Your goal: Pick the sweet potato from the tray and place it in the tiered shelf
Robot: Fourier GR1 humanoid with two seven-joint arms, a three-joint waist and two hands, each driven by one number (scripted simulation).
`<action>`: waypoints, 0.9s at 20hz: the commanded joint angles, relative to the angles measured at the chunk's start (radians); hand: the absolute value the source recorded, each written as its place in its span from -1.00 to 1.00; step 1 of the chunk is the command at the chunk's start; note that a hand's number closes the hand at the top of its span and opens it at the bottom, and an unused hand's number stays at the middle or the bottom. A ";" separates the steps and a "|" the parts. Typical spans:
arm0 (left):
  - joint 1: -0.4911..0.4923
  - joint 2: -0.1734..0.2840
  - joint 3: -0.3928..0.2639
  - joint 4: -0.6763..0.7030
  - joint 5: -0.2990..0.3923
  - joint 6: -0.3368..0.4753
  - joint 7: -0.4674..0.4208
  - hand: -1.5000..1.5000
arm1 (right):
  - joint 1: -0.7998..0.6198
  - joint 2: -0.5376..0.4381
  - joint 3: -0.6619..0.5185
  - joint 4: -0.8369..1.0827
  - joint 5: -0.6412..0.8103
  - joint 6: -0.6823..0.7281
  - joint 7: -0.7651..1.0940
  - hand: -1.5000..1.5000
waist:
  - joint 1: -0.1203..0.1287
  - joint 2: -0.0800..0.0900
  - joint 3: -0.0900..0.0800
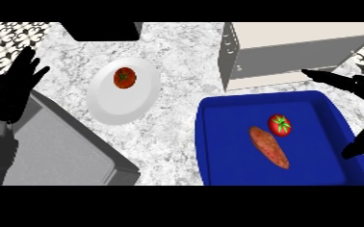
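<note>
An orange-brown sweet potato (269, 147) lies slanted inside the blue tray (227, 163) at the lower right, just below a red tomato (279, 124). The tiered shelf (292, 53), grey and cream, stands behind the tray at the upper right. My right hand (341, 81) shows at the right edge with fingers straight and spread, a finger reaching over the tray's far right corner and the thumb (353, 149) lower down; it holds nothing. My left hand (20, 89) rests open at the left edge, fingers up.
A white plate (142, 98) with a second tomato (124, 77) sits left of centre. A grey box-like appliance (57, 149) fills the lower left. A black object (103, 30) lies at the top edge. The counter is speckled stone.
</note>
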 commanded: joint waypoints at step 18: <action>0.139 -0.186 -0.083 0.055 -0.010 -0.038 0.054 0.00 | 0.029 0.124 0.195 -0.168 0.249 -0.174 0.339 -1.00 | -0.028 0.023 -0.035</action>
